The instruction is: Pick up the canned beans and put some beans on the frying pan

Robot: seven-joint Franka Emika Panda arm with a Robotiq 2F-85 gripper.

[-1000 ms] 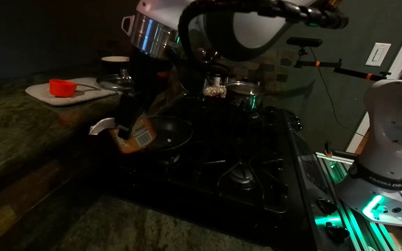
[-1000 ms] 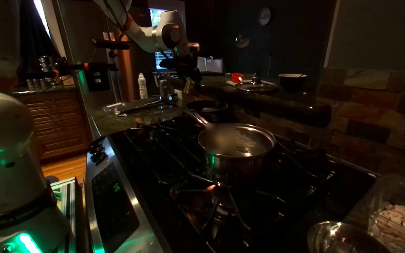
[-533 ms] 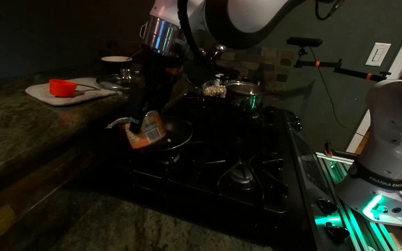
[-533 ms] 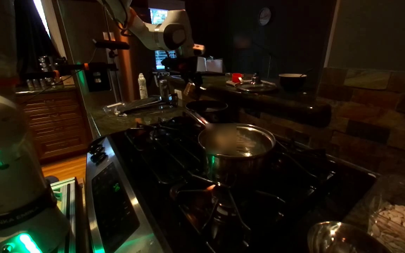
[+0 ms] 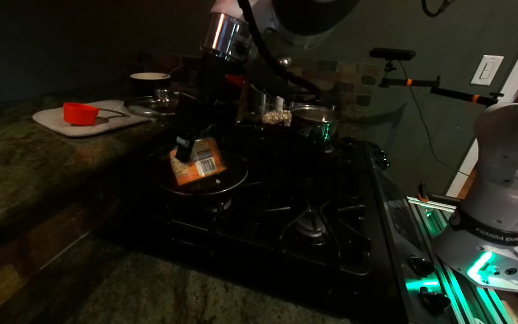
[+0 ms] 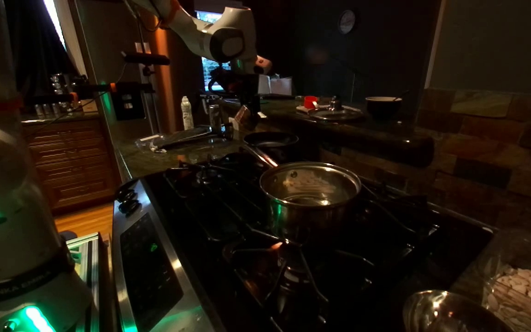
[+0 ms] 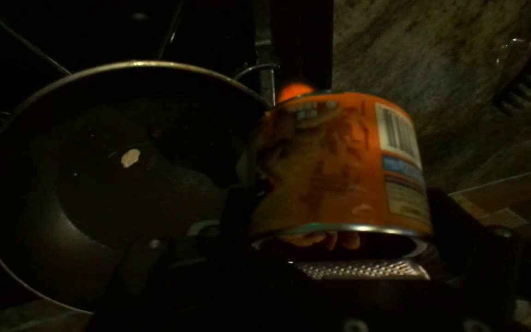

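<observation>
The lift is done: the canned beans (image 7: 339,166) are pinched between the fingers (image 5: 184,153) and held slightly tilted, raised by the edge of the frying pan (image 7: 113,193); whether fully over it cannot be told. What seem to be beans (image 7: 306,240) are seen in the can's mouth, and only one pale scrap (image 7: 131,158) in the pan, so pouring is judged undone. The arm (image 5: 225,37) is angled down to the left in an exterior view.

Glossy metal pot (image 6: 302,221); smooth frying pan (image 7: 104,198) with shiny rim.
Bright-rimmed metal can (image 7: 334,170), paper-like label faintly glossy; worktop (image 5: 20,148) of polished-looking stone.
</observation>
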